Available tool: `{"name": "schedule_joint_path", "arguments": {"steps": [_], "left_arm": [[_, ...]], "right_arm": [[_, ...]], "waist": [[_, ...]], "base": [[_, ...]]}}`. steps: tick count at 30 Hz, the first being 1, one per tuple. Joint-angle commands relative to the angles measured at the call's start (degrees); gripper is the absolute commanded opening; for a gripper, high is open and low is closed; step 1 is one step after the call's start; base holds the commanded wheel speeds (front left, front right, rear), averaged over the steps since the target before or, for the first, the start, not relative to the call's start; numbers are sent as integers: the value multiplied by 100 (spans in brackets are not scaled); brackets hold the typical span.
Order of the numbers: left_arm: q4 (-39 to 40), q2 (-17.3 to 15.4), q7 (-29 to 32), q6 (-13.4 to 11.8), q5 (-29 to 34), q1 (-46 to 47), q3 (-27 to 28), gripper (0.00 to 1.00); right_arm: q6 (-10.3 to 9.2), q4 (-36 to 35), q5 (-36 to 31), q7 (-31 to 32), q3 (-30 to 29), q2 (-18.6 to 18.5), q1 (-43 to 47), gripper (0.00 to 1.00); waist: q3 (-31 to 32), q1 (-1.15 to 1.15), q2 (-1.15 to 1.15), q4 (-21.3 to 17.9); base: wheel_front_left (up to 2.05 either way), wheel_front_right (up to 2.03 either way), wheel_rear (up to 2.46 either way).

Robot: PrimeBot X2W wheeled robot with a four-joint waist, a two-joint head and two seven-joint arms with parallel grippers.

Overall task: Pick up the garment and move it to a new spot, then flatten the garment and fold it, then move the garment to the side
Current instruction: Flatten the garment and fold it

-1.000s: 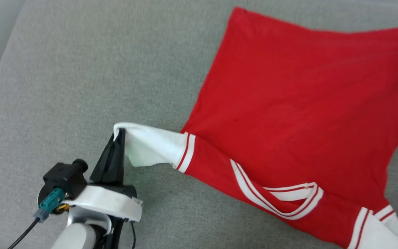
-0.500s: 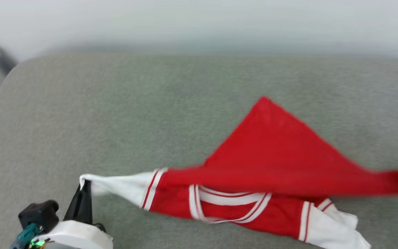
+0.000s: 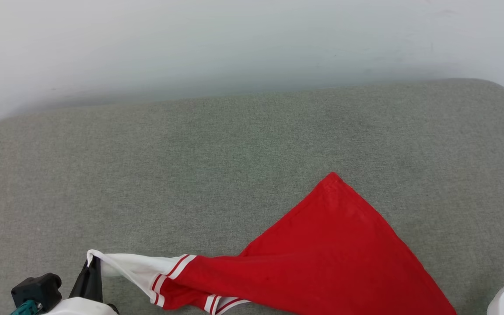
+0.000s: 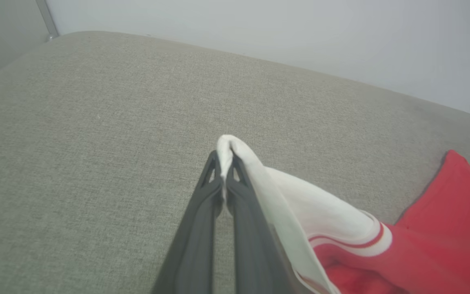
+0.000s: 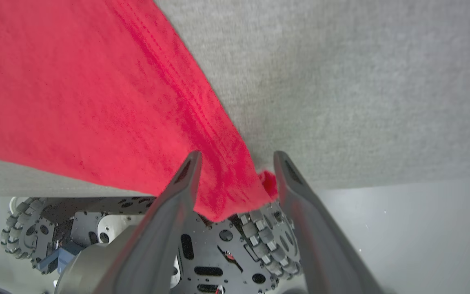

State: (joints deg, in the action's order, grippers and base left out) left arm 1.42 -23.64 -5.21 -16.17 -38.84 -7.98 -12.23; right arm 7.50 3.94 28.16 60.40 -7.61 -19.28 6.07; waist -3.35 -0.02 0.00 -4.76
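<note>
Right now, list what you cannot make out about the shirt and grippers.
Garment: second sleeve and near part cut off by head view's bottom edge.
Right gripper: fingers cut off at head view's lower right corner.
Left gripper: pinch depth hidden by draped sleeve, left wrist view.

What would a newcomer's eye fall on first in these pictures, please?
The red jersey T-shirt stands out, a red triangle on the near part of the grey cushion. The left gripper is shut on its white sleeve at the robot's left; the right gripper stands open with the red hem between its fingers.
</note>
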Motion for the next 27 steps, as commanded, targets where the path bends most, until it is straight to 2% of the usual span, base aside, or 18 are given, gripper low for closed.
{"name": "schedule_joint_path", "arguments": {"steps": [1,3,8,10,13,18,23,27], "left_arm": [[25,-50,22,-30,-2,-45,23,0],[63,-76,59,-28,12,45,5,0],[139,-92,87,46,93,343,-93,0],[126,-78,75,88,125,505,-136,0],[46,-34,37,184,188,779,-238,0],[-87,35,-55,342,267,1268,-361,0],[-155,130,-114,484,343,1680,-519,0],[-194,233,-176,590,406,1967,-656,0]], "right_arm": [[-2,-99,-96,-317,-18,-32,-148,100],[-2,-168,-285,-1155,-113,-47,-447,100],[-3,19,-512,-2414,-175,131,-1150,100],[-2,120,-543,-2790,-89,239,-1453,100],[-2,321,-499,-3005,78,326,-1909,100],[-2,576,-352,-2605,495,438,-2641,100],[-2,878,-235,-1575,835,392,-3339,100],[-2,1123,-171,-676,884,331,-3742,100]], "waist": [[-16,2,0,-18],[-104,2,0,0],[-430,2,0,142],[-586,2,0,211],[-805,2,0,357],[-1175,2,0,581],[-1475,2,0,837],[-1689,2,0,1063]], "base": [[0,0,0],[0,0,0],[0,0,0],[0,0,0],[0,0,0],[0,0,0],[0,0,0],[0,0,0]]}}
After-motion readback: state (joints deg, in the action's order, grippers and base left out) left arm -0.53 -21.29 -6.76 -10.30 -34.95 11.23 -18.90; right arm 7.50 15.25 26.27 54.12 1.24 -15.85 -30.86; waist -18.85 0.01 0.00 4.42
